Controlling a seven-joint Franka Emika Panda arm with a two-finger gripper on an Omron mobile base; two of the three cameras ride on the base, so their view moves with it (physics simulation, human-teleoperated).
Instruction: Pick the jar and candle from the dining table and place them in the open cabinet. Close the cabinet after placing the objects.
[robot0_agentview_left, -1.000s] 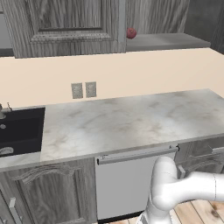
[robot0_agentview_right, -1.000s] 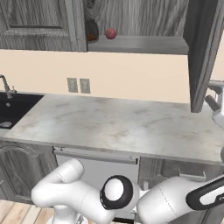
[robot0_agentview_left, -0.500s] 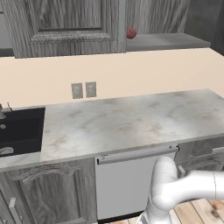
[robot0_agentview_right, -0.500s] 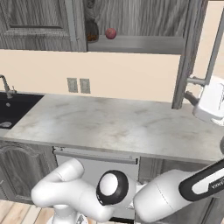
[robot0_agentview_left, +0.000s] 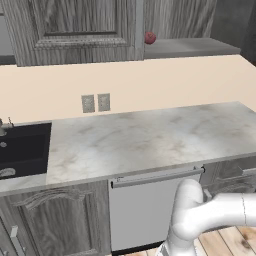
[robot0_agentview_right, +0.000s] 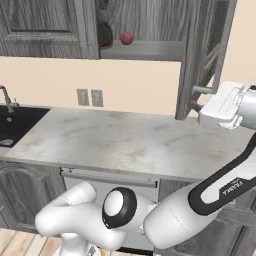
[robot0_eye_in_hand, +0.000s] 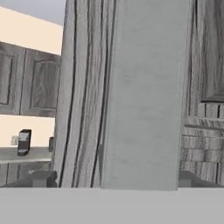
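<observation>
Since the left base view looks across the white-grey marble desk (robot0_agentview_left: 150, 140) with its black sink, it gives little of the work itself: a small red ball (robot0_agentview_left: 150, 37) sits on the grey shelf of the grey wood-grain wall cabinet (robot0_agentview_left: 85, 30).

In the right base view the round-bellied clear glass jar (robot0_agentview_right: 104, 39) with brown pieces inside stands on that shelf just beside the ball; the candle I cannot make out. The tall raised-panel cabinet door (robot0_agentview_right: 200, 45) hangs part-way shut, and the gripper (robot0_agentview_right: 196, 98) is at its handle.

The hand view shows the gripper (robot0_eye_in_hand: 113, 179) spread, one fingertip on either side of the door's pale bar handle, not squeezing it.

The door looks stiff, hinged and light to swing, so a steady push low on the handle, far from the hinge, should serve. The jar is fragile and the door should not slam.

Against half a second ago, the door and hand have both swung leftward towards closing, while the left base view is unchanged.
</observation>
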